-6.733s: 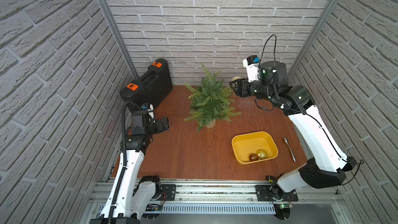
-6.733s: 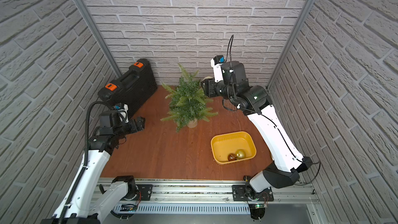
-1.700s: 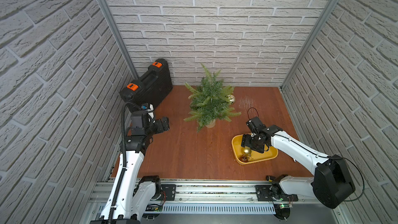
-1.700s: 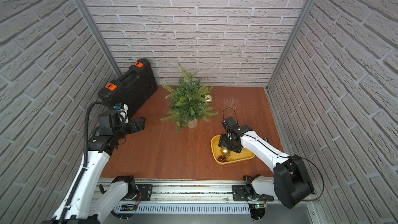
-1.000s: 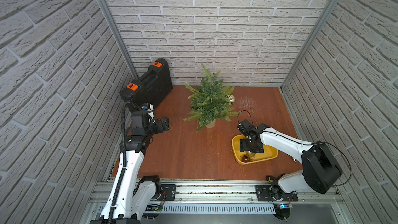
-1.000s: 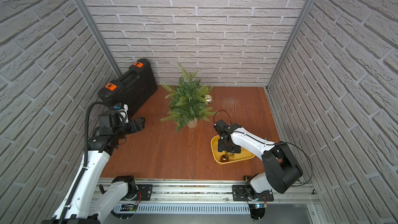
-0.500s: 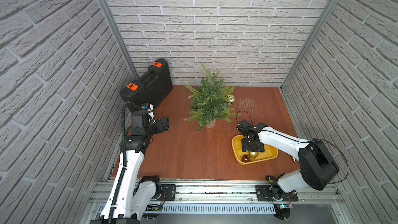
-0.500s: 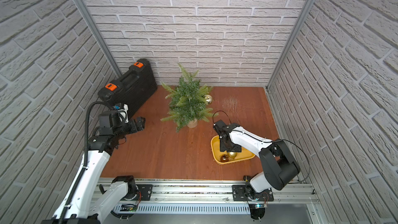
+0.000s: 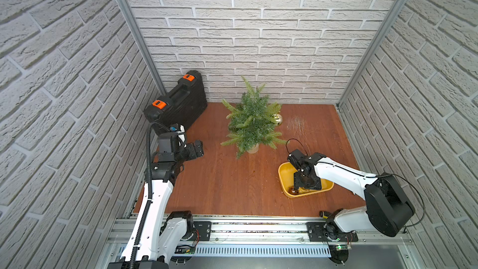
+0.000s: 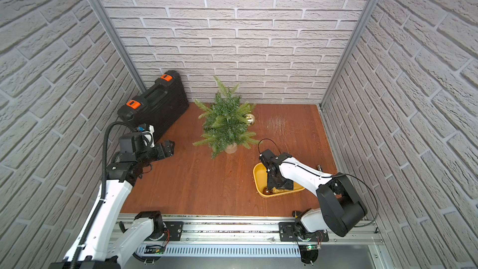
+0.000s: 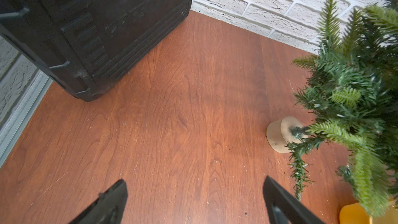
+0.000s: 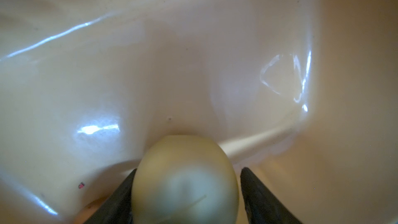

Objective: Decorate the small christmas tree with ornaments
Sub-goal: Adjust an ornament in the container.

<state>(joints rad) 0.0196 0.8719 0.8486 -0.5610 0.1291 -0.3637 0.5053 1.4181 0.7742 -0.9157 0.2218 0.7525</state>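
The small christmas tree (image 9: 252, 122) (image 10: 225, 125) stands at the back middle on its cream pot (image 11: 277, 134). One gold ornament (image 9: 278, 119) (image 10: 249, 119) hangs on its right side. My right gripper (image 9: 304, 185) (image 10: 278, 185) (image 12: 187, 169) reaches down into the yellow tray (image 9: 283, 174) (image 12: 150, 61). It is closing on a second gold ornament (image 12: 185, 179) that still sits low in the tray. A darker bronze ornament (image 9: 293, 190) (image 10: 267, 190) lies beside it at the tray's front corner. My left gripper (image 9: 198, 148) (image 11: 193, 182) hovers open and empty over bare wood, left of the tree.
A black case (image 9: 178, 102) (image 11: 97, 29) with orange latches leans in the back left corner. Brick walls close in three sides. A small metal tool (image 10: 320, 168) peeks out behind my right arm, by the right wall.
My right gripper has settled lower into the tray and its fingers have come down round the gold ornament. The left arm has not moved.
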